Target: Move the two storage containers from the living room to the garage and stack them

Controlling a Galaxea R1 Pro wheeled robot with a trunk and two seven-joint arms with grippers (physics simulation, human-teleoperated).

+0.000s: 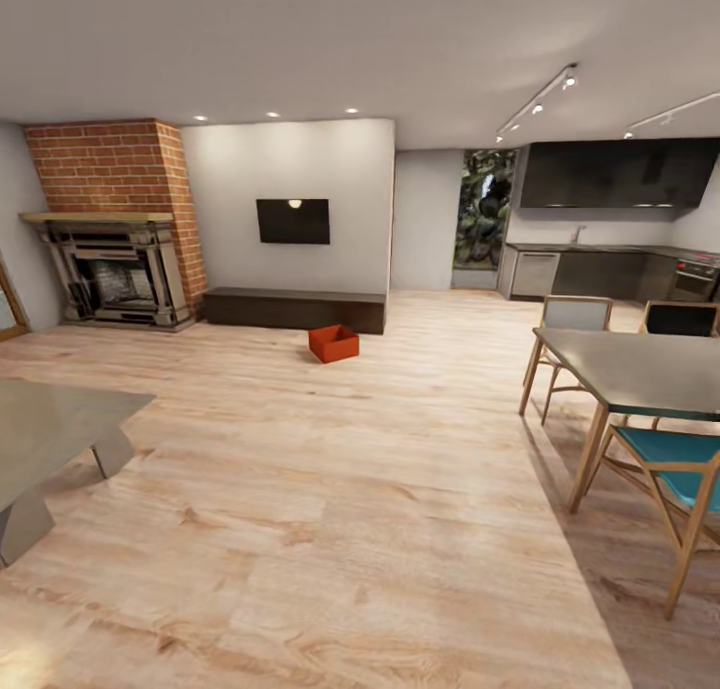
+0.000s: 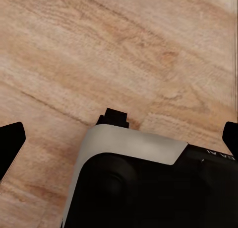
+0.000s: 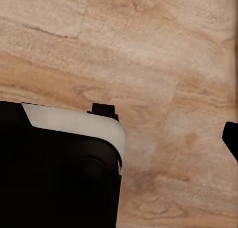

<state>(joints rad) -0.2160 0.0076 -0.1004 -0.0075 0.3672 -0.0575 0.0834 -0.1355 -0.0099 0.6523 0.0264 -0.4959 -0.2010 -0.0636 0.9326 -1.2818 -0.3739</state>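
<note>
One orange-red storage container sits on the light wood floor of the living room, far ahead in the head view, just in front of the long dark low cabinet. It is open-topped and stands upright. In the left wrist view my left gripper hangs open over the wood floor, its black fingertips at both edges of the picture with nothing between them. In the right wrist view my right gripper is open too, with one fingertip at the picture's edge. Both hang beside my black and white base.
A brick fireplace and a wall TV stand at the back. A grey low table is near on the left. A dining table with chairs is on the right, with a kitchen behind. Wide wood floor lies between.
</note>
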